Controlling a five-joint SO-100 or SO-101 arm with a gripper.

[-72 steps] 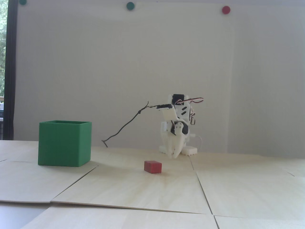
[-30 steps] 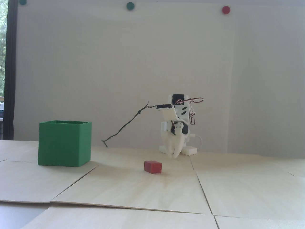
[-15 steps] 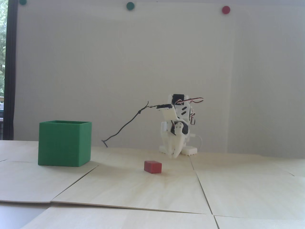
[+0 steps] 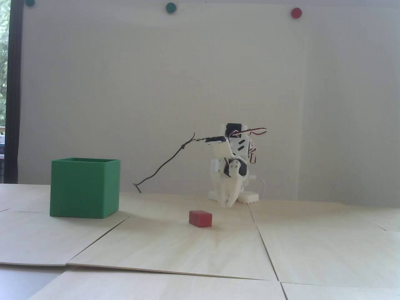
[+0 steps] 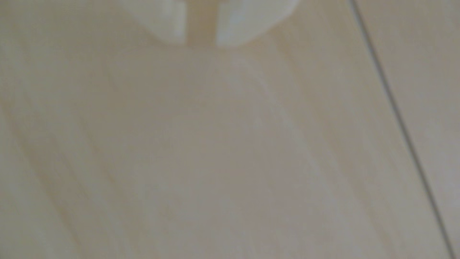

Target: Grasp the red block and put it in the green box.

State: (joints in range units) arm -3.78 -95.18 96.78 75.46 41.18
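Backdrop: plain white wall, with two green dots [image 4: 171,7] and a red dot [image 4: 296,12] pinned high above the green box [image 4: 84,187], which serves as our landmark.
Table: pale wood panels [image 4: 175,247] with thin seams between them; the box stands square on one panel, open top up, so a drop from above should go straight in.
Red block: the red block [image 4: 200,218] lies flat on the table, well to the right of the green box in the fixed view and touching nothing. Nobody has a hand on it yet!
Arm: folded low against the wall, farther right of the box than the block is, and behind the block. A thin black cable [image 4: 165,164] trails from it back toward the box side.
Pincer: the pincer [image 4: 227,203] points down at the table, beyond the block and clear of it. In the wrist view the pincer [image 5: 200,42] shows a narrow gap between two white tips, with only bare wood below. It is slightly parted and holding nothing.
Stage: by my reading, right at the start; the reach to the block is not yet made.
Next call: swing out toward the block, spread wider to straddle it, then lift high enough to clear the box's tall wall.
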